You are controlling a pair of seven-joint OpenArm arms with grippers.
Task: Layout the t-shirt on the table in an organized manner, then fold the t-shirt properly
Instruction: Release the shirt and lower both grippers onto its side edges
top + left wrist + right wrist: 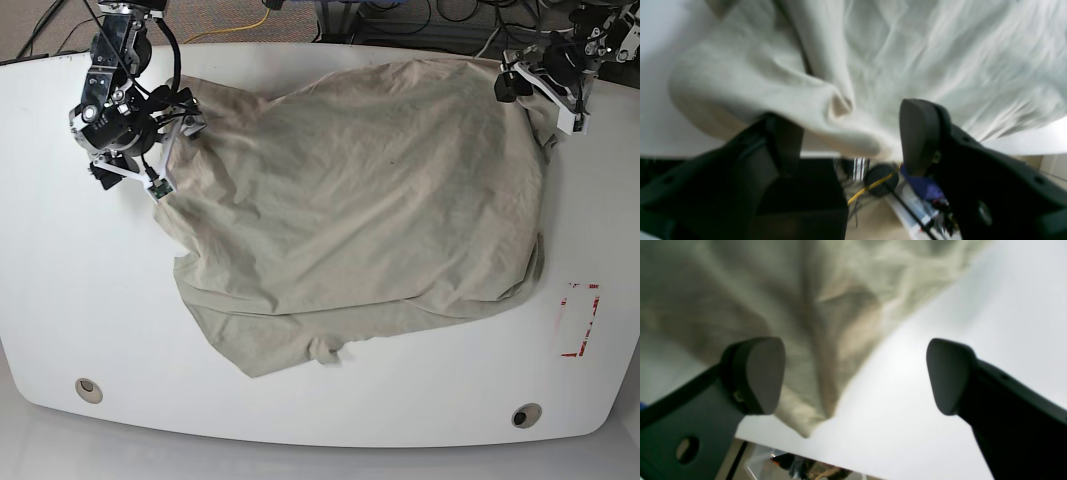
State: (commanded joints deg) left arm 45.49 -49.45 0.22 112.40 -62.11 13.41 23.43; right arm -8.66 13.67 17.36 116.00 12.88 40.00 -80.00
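Here, right gripper (853, 373): jaws spread wide, nothing between them; the t-shirt (360, 210) corner tapers down just beside one finger (756, 373).
Left gripper (853, 140): fingers apart, a rolled fold of cloth bunched between them at the table's far edge; whether it pinches the cloth I cannot tell.
T-shirt: spread wrinkled across the table (80, 300), reaching from one gripper to the other along the far side.
Open room: bare white at both sides and along the near edge, by the grommet holes (88, 389) and red tape (580, 320).
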